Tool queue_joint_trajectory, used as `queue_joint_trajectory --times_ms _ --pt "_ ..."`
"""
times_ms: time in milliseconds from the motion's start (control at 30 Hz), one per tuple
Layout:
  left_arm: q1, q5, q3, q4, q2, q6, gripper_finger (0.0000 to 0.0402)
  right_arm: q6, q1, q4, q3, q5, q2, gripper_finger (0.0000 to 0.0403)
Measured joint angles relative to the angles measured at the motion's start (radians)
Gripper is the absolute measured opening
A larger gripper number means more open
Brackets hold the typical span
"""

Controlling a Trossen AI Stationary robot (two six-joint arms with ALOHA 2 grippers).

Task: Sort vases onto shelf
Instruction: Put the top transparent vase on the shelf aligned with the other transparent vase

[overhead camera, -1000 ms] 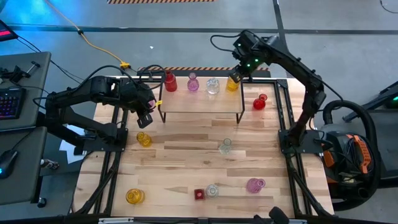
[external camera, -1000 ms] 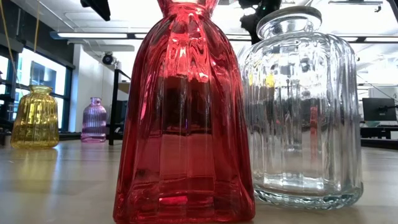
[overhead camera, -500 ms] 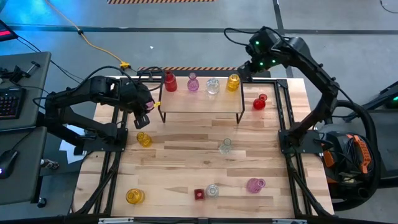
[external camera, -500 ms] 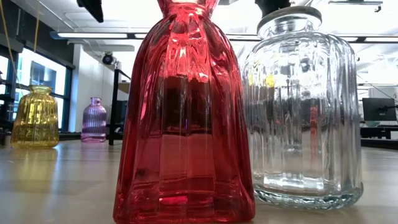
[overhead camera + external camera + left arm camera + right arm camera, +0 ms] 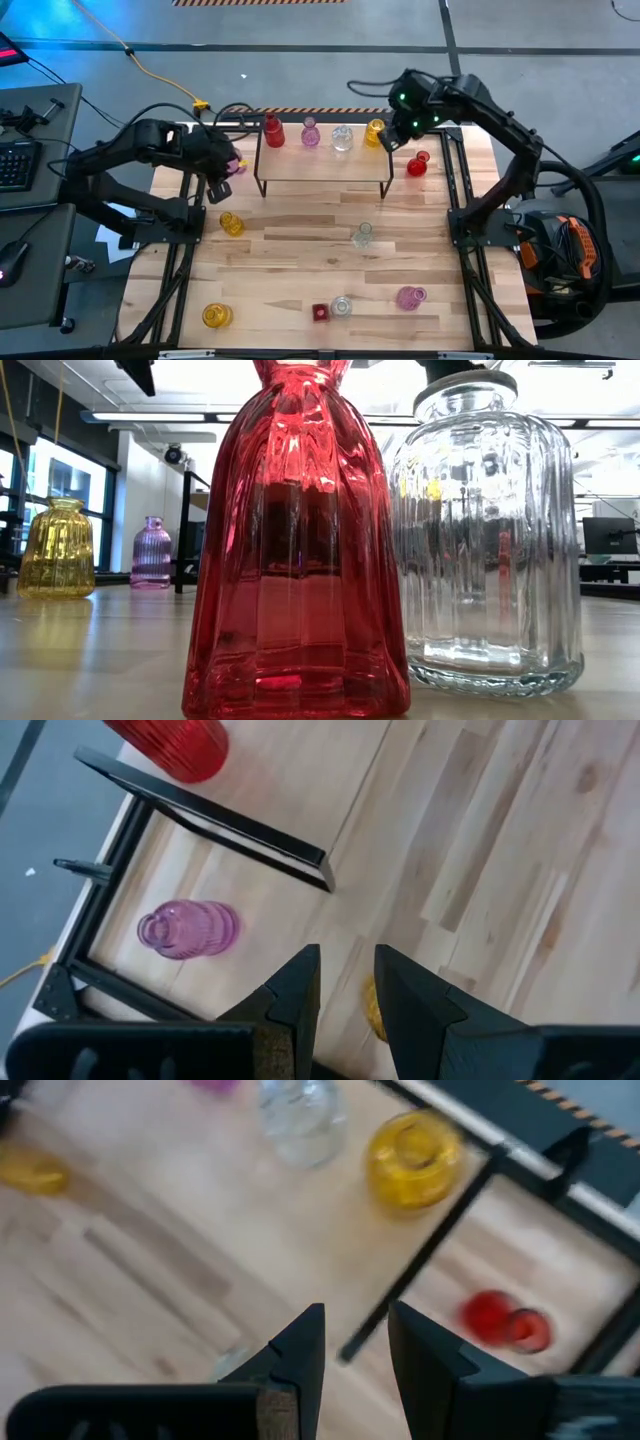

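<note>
The shelf (image 5: 320, 165) stands at the table's far middle. On its top stand a red vase (image 5: 272, 131), a pink one (image 5: 310, 133), a clear one (image 5: 342, 137) and a yellow one (image 5: 375, 131). My right gripper (image 5: 389, 140) hovers just right of the yellow vase (image 5: 413, 1158). It is open by a narrow gap (image 5: 355, 1330) with nothing between the fingers. My left gripper (image 5: 222, 182) hangs off the shelf's left end, above a yellow vase (image 5: 231, 223) on the table. It too is narrowly open (image 5: 348, 970) and holds nothing.
Loose vases stand on the table: red (image 5: 418, 164) right of the shelf, clear (image 5: 363, 235) mid-table, and yellow (image 5: 216, 316), red (image 5: 320, 312), clear (image 5: 342, 306) and pink (image 5: 410, 297) along the near edge. The low view is filled by the red vase (image 5: 296, 550) and the clear one (image 5: 487, 530).
My right gripper has risen off the yellow vase on the shelf, swung away toward the table's far right, rolled, and come back beside the vase. The vase stays upright on the shelf. My left gripper has drifted slightly toward the table's left edge.
</note>
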Motion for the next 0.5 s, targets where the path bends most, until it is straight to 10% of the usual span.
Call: queue_joint_trajectory --times_ms 500 --pt "0.0 0.0 0.0 -0.02 -0.097 0.011 0.009 0.322 0.287 -0.001 -0.001 0.036 0.007 0.0094"
